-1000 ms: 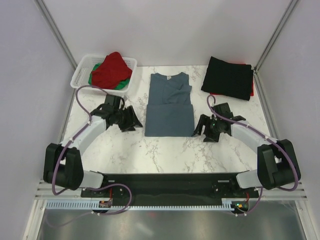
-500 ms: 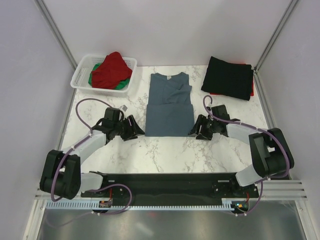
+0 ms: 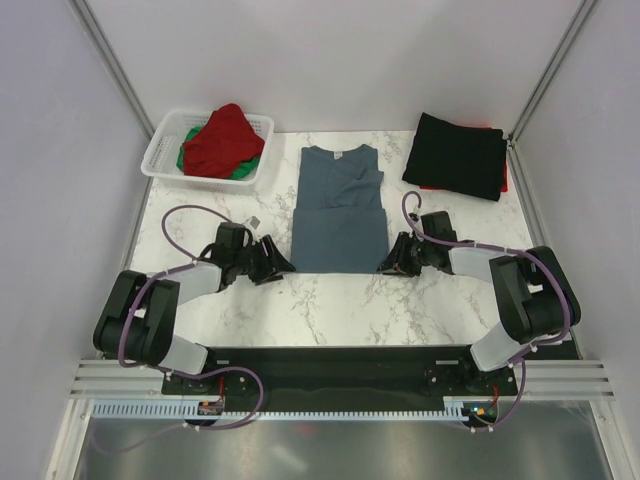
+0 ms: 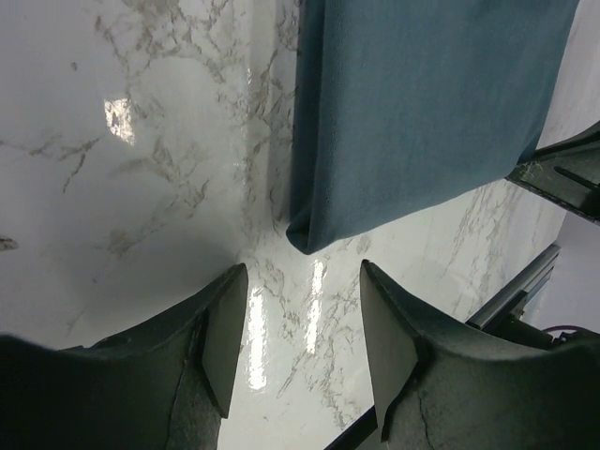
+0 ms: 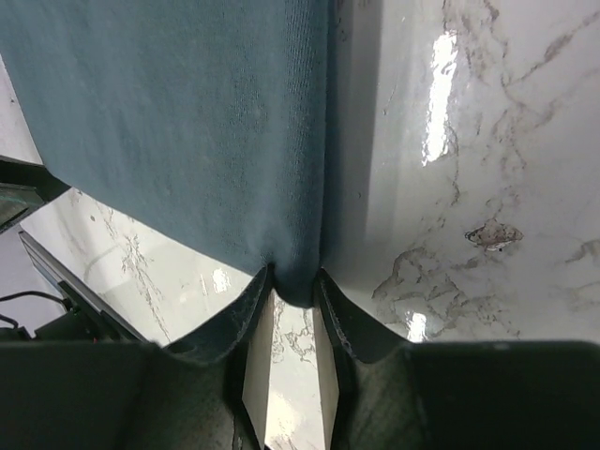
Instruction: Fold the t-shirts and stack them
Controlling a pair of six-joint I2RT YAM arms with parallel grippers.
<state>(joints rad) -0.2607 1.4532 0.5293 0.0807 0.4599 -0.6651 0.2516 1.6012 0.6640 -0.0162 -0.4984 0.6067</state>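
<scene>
One blue-grey t-shirt (image 3: 339, 212) lies flat at the centre of the marble table (image 3: 330, 300). It is folded into a narrow panel with the collar toward the far edge, and a straight fabric edge crosses it at mid-length.

Check the right gripper (image 3: 388, 264) at the shirt's near right corner. In the right wrist view its fingers (image 5: 251, 305) stand almost together, and the corner of the fabric is pinched between them.

Check the left gripper (image 3: 281, 264) at the near left corner. In the left wrist view its fingers (image 4: 227, 323) are spread wide and hold nothing. The shirt corner lies just ahead of the gap and touches neither finger.

At the far right of the table you find a folded black t-shirt (image 3: 458, 155). It rests on a red layer (image 3: 504, 178), of which only a thin strip shows along the right side.

At the far left stands a white lattice basket (image 3: 163, 152). It holds a crumpled red t-shirt (image 3: 222, 138) on top of a green t-shirt (image 3: 246, 168).
</scene>
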